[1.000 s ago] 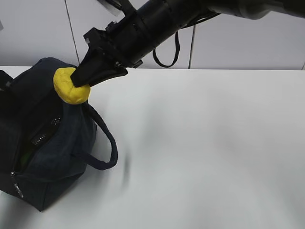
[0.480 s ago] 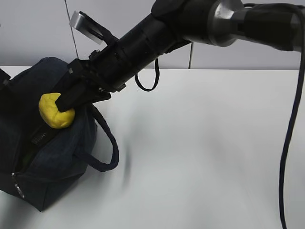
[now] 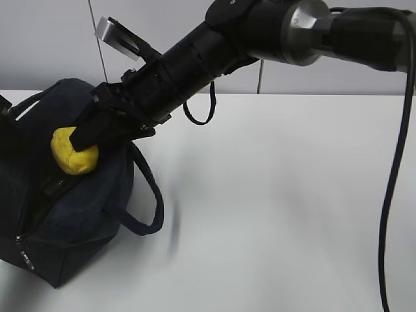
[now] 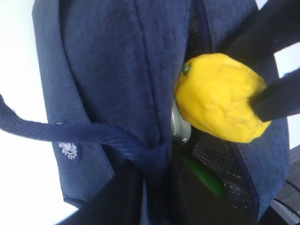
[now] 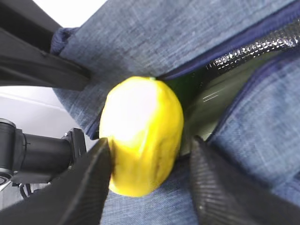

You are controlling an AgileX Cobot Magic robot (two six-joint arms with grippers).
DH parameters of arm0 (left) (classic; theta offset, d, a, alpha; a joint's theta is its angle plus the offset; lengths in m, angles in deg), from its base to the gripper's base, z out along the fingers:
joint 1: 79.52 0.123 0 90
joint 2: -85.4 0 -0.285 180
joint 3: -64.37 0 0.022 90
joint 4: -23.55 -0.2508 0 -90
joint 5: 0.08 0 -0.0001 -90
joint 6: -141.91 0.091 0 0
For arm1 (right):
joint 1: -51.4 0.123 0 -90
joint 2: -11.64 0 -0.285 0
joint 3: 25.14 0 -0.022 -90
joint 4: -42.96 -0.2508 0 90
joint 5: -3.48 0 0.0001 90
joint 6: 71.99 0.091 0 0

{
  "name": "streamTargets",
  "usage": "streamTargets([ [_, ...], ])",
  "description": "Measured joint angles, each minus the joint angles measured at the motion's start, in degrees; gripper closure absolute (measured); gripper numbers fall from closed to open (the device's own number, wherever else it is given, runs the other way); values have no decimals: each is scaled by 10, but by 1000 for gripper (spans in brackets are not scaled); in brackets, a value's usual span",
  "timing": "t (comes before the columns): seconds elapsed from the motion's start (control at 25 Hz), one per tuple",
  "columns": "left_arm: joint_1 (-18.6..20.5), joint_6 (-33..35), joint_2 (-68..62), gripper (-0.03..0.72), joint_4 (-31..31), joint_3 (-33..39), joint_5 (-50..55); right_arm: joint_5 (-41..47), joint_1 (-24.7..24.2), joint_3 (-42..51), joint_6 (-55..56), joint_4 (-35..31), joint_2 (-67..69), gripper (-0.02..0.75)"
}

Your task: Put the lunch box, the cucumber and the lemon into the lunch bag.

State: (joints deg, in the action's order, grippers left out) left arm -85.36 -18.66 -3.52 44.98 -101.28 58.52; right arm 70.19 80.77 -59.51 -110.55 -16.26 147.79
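Lemon (image 3: pixel 73 153) at lunch bag (image 3: pixel 78 214) mouth, right end effector (image 5: pixel 149 180) spread around it.
I'd watch it: lemon sits on the zipper edge, could roll off onto table (image 3: pixel 279 195) instead of dropping beside cucumber (image 4: pixel 205 176).

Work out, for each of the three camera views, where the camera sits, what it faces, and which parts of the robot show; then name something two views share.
Exterior view: sits off the table, slanting down at the lunch bag; shows the right arm and right end effector at the lemon.
Left wrist view: sits close above the bag's opening; shows the lemon and a green sliver, probably the cucumber, with dark fingers at the right.
Right wrist view: sits on the right arm, facing the zipper opening; both fingers flank the lemon.
Shared: all three show the lemon.
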Motion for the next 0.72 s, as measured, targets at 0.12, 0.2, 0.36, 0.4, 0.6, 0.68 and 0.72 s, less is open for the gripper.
streamTargets([
  [0.12, 0, 0, 0, 596, 0, 0, 2, 0, 0, 0, -1, 0, 0, 315],
  [0.2, 0, 0, 0, 596, 1, 0, 3, -2, 0, 0, -1, 0, 0, 311],
  [0.36, 0, 0, 0, 596, 1, 0, 6, -7, -3, -3, -1, 0, 0, 308],
  [0.4, 0, 0, 0, 596, 1, 0, 6, -7, -5, -6, -1, 0, 0, 307],
  [0.6, 0, 0, 0, 596, 1, 0, 7, 8, -20, -39, 13, 0, 0, 307],
  [0.68, 0, 0, 0, 596, 1, 0, 7, 22, -29, -55, 28, 0, 0, 319],
  [0.72, 0, 0, 0, 596, 1, 0, 8, 25, -35, -63, 35, 1, 0, 327],
])
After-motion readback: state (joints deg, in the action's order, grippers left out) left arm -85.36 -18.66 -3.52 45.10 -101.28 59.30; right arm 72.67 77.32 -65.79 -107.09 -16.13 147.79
